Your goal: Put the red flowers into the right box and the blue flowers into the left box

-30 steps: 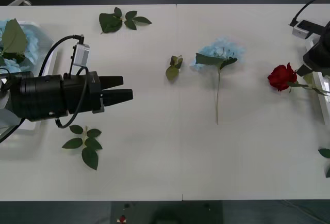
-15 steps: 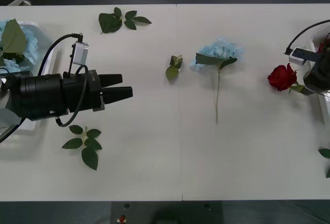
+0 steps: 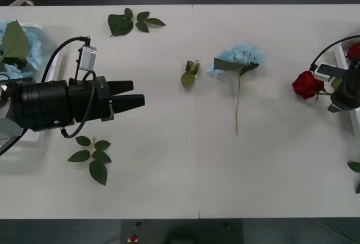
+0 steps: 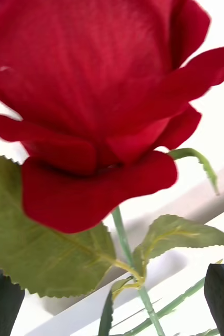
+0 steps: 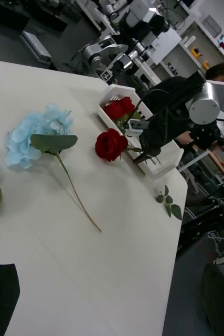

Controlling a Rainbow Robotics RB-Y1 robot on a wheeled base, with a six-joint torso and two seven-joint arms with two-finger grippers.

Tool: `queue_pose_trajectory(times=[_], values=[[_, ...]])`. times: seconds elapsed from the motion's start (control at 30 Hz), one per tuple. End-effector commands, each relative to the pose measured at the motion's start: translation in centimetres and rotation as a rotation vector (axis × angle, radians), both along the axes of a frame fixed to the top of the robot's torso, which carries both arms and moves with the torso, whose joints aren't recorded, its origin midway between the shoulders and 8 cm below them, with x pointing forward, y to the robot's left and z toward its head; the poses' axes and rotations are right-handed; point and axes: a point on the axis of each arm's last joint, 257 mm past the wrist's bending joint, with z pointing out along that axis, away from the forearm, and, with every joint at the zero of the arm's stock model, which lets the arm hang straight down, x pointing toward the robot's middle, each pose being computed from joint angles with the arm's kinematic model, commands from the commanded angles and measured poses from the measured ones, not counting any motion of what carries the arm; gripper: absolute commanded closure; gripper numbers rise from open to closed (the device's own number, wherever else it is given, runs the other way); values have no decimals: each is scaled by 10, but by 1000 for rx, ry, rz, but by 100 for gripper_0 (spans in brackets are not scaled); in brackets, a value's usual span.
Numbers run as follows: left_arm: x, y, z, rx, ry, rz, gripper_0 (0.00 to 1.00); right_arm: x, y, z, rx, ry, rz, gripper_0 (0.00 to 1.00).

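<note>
The table (image 3: 180,159) holds one loose blue flower (image 3: 239,58) near its middle, with leaf sprigs (image 3: 93,154) scattered about. The left box (image 3: 48,47), at the table's left end, already has blue blooms in it. The left gripper (image 3: 138,98) hovers beside it, pointing at the middle, fingers a little apart and empty, unmoved over the last second. The right box (image 5: 161,152), at the right end, already holds roses. The right gripper (image 3: 337,89) has shifted along that box's edge while the rose (image 3: 306,84) has barely moved; its fingers (image 4: 222,294) flank the stem, but I cannot tell whether they grip it. The rose seems about to go in.
</note>
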Motion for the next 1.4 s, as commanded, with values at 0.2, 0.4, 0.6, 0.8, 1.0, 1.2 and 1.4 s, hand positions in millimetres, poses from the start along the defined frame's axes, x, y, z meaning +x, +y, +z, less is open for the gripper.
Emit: queue_pose_trajectory(times=[0.2,0.4,0.6,0.8,1.0,1.2,1.4], values=[[4,-7,27,-22,-46,-9,0,12,-29,17,-39,-46,-14,0],[6,-6,27,-26,-44,0,0,18,-28,7,-48,-46,-14,0],[6,-6,28,-37,-35,2,0,23,-20,-4,-51,-46,-6,1],[5,-6,28,-45,-28,3,0,27,-14,-11,-51,-48,0,3],[4,-7,30,-56,-23,0,0,30,-10,-15,-64,-47,19,31],[5,-9,31,-63,-23,5,0,29,-11,-17,-72,-43,28,70],[6,-9,30,-67,-22,10,0,29,-7,-25,-80,-48,54,78]])
